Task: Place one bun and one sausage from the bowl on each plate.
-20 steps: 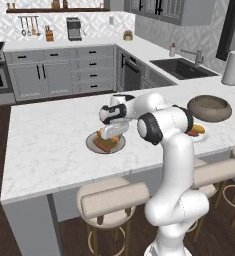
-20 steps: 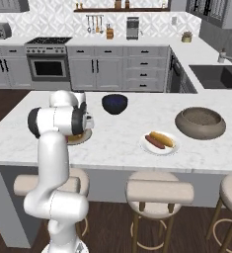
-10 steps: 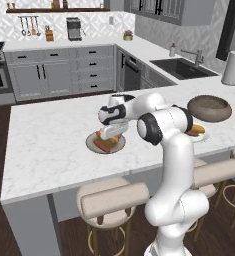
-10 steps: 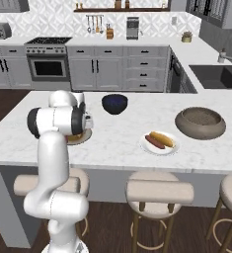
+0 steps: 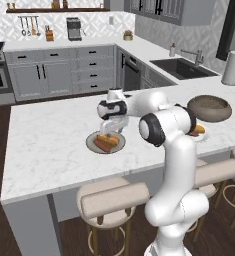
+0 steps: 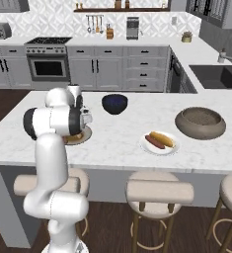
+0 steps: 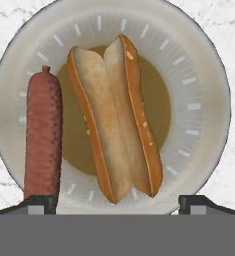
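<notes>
My gripper (image 7: 118, 203) hangs just above the grey-rimmed plate (image 7: 204, 75), open, with its tips well apart on either side of the near end of a bun (image 7: 116, 115). The split bun lies on the plate's olive-brown centre, free of both fingers. A reddish sausage (image 7: 42, 135) lies beside it on the rim. From the left base view the gripper (image 5: 110, 127) stands over this plate (image 5: 91, 141). The white plate (image 6: 159, 147) holds another bun (image 6: 163, 138) and sausage (image 6: 154, 142). The brown bowl (image 6: 200, 122) sits to its right.
A dark blue bowl (image 6: 114, 103) stands behind the plates on the marble island (image 5: 44, 145). Stools (image 6: 159, 190) line the near edge. The sink (image 5: 181, 67) and a paper towel roll (image 5: 232, 68) are at the back right.
The jaws have spread wider around the bun, which now rests on the grey-rimmed plate. The arm has risen slightly and the rest of the scene has stayed put.
</notes>
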Available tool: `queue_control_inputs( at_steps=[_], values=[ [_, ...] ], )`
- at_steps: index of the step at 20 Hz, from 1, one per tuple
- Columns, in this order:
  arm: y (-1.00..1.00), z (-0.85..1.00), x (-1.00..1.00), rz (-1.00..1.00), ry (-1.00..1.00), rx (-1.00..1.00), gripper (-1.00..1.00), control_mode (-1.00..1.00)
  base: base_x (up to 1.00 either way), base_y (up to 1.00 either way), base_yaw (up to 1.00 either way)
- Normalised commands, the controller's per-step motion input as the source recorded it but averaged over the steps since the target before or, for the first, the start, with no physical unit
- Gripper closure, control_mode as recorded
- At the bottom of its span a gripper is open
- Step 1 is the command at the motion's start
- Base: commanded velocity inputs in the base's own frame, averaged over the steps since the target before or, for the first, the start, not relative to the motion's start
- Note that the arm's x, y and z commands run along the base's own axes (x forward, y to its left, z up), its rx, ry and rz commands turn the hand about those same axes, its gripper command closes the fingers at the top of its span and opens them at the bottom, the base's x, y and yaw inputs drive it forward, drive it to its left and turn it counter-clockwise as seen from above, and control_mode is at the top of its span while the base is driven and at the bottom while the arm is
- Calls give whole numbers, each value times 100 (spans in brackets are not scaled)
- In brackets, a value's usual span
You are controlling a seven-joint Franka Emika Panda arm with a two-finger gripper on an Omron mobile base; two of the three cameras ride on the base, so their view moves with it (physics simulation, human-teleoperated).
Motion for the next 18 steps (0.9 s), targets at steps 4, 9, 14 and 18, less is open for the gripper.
queue_control_inputs(
  at_steps=[4,9,14,18],
  values=[
    [-37,78,-96,-9,-15,7,-100,-100,0,0,0],
    [-48,39,-100,-10,-11,10,-100,-100,0,0,0],
    [-48,34,-100,-9,-9,9,-100,-100,0,0,0],
    [-29,85,-97,-6,-12,6,-100,-100,0,0,0]
  ],
)
